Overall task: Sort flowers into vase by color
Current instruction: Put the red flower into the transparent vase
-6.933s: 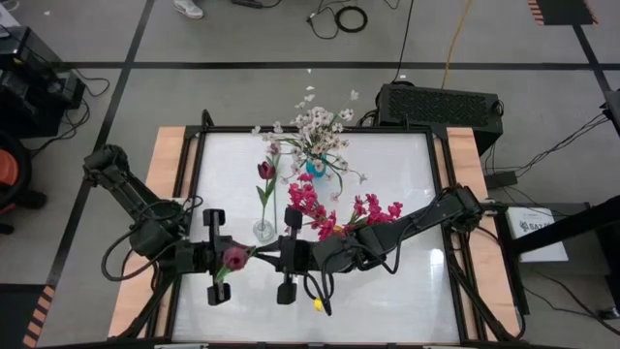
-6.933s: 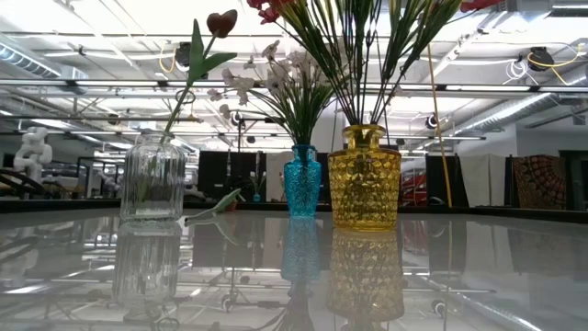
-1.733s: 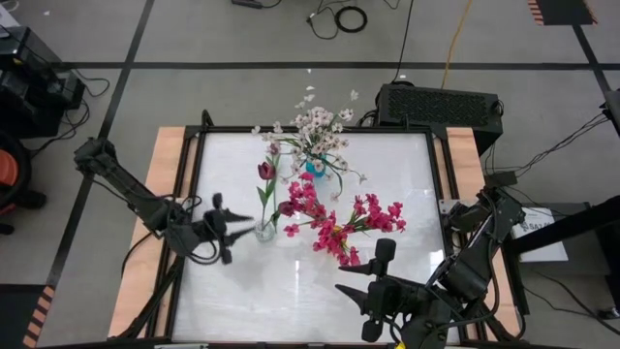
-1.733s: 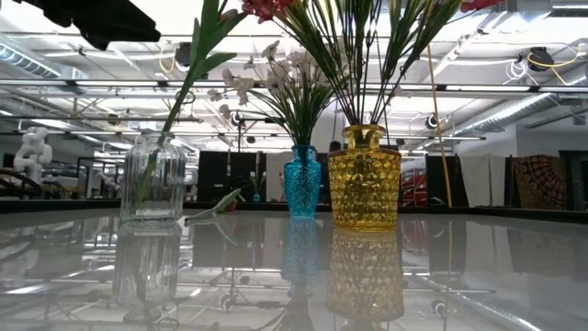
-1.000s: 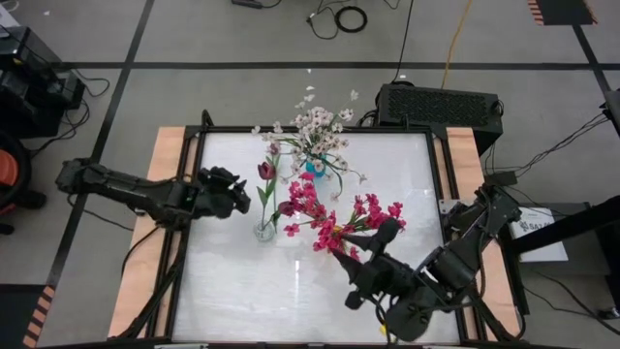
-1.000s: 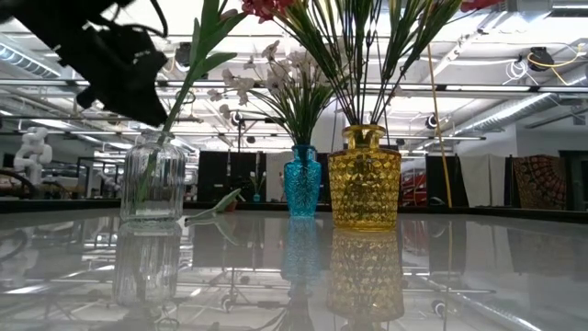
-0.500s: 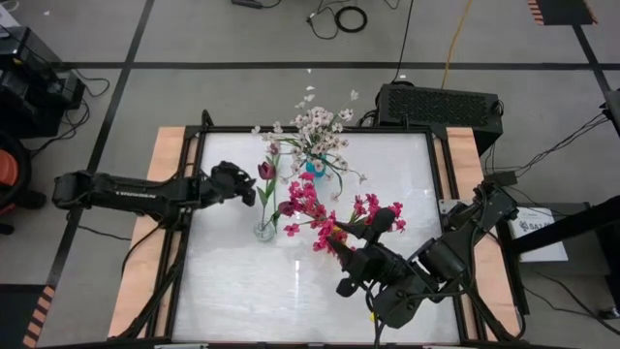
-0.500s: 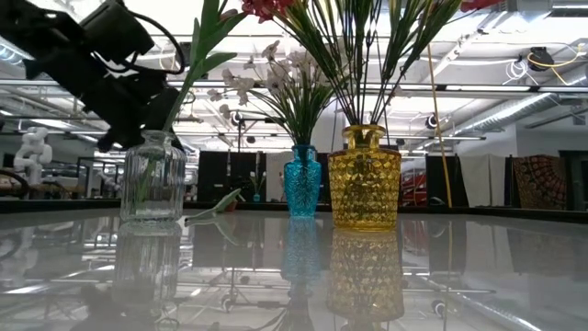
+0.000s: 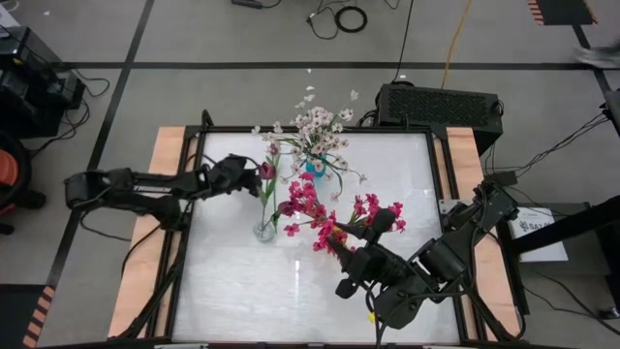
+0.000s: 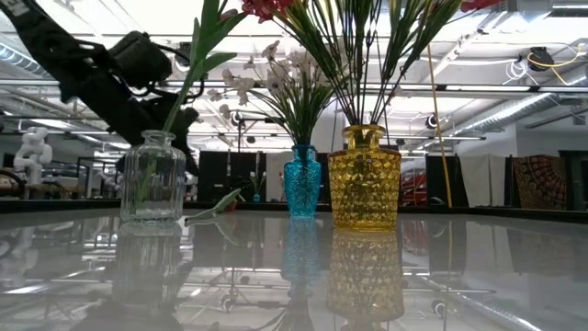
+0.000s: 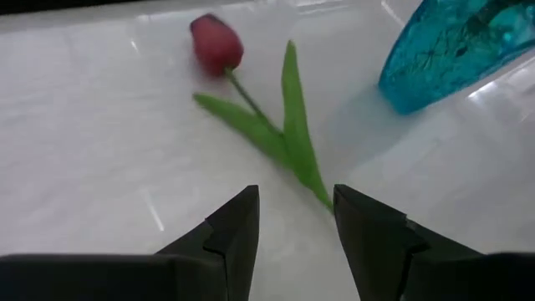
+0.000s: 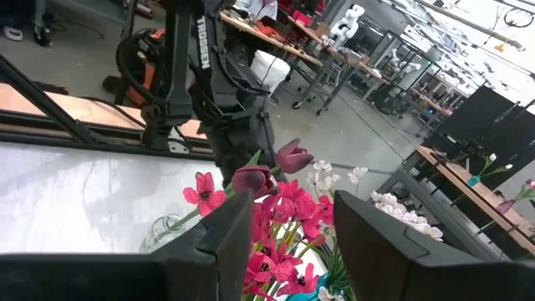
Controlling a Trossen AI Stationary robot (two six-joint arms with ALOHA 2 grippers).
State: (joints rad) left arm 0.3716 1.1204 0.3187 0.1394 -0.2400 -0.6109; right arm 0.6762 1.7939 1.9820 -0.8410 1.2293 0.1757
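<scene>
The left end effector hangs over the far left of the white desk, its fingers spread with nothing between them. Below it a dark maroon tulip lies flat on the desk beside the blue vase. Two maroon tulips stand in the clear glass vase, white-pink sprays in the blue one, magenta blooms in the yellow vase. The right end effector waits near the desk's right front, fingers apparently parted and empty.
</scene>
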